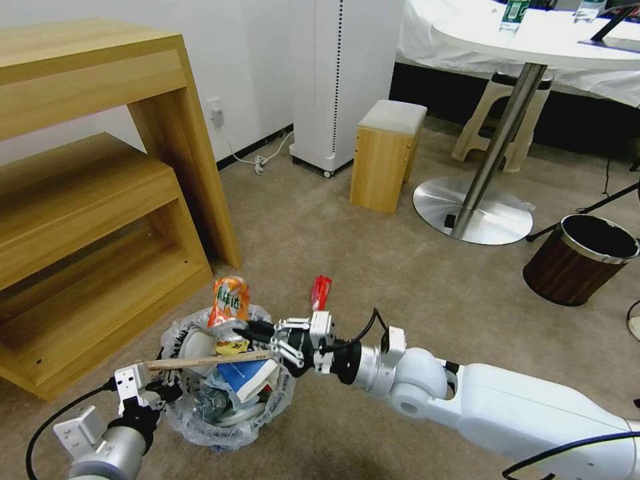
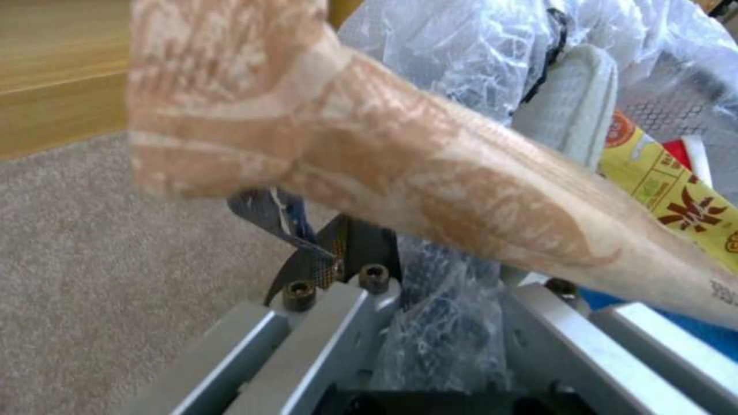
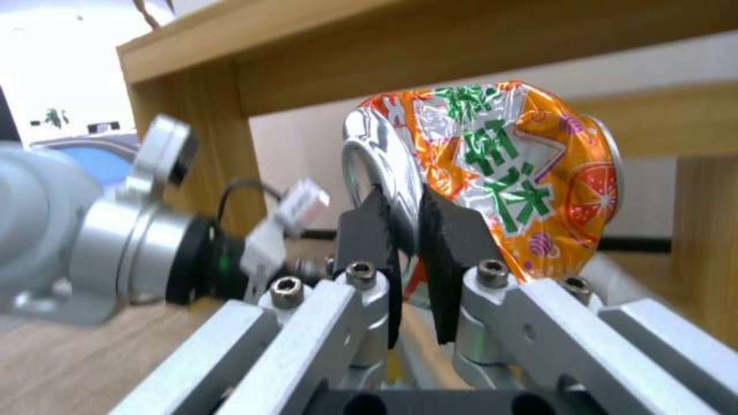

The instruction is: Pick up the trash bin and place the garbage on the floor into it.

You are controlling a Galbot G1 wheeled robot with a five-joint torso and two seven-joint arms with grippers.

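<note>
Right pincer (image 1: 248,331) clamped on crushed orange can (image 1: 230,301) above trash bin (image 1: 267,417), left pincer (image 1: 162,388) clamped on rim: release lower, centred.

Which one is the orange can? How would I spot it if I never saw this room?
Find the big wooden shelf unit; beside it on the beige carpet sits a small bin lined with crinkly clear plastic. Above its pile, the right gripper pinches a crushed shiny orange can with green writing, unlike the flat wooden stick below.
</note>
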